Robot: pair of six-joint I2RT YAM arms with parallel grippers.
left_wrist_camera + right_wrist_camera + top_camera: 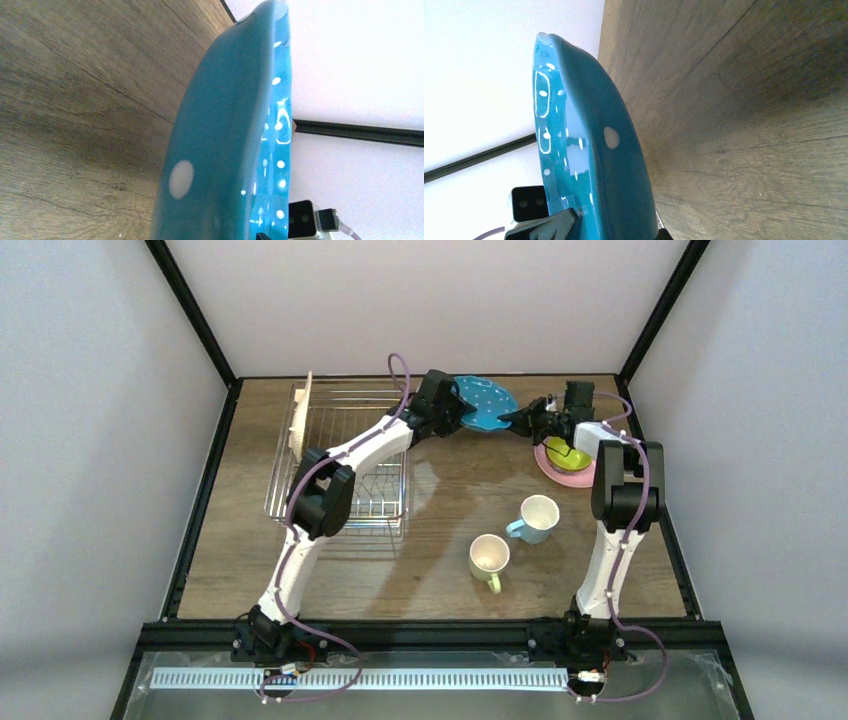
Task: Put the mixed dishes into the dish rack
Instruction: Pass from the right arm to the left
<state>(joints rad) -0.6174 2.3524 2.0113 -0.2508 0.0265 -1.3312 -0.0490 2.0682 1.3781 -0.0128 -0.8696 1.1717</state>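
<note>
The teal dotted plate (pixel 488 405) (pixel 220 150) (pixel 594 165) hangs on edge above the back middle of the table, between both grippers. My right gripper (pixel 520 420) (pixel 616 225) is shut on its right rim. My left gripper (pixel 458 408) is shut on the plate's left rim. The dish rack (pixel 280 465) sits at the back left with the tan woven-look plate (pixel 300 420) upright in its far left corner. The patterned bowl (pixel 568 452) rests on the pink plate (pixel 560 475) under my right arm.
A light-blue mug (pixel 535 518) and a pale yellow-green mug (pixel 489 558) stand mouth-up on the wooden table (pixel 450 490), right of the rack. My left arm stretches across the rack's right half. Black frame posts line the table's edges.
</note>
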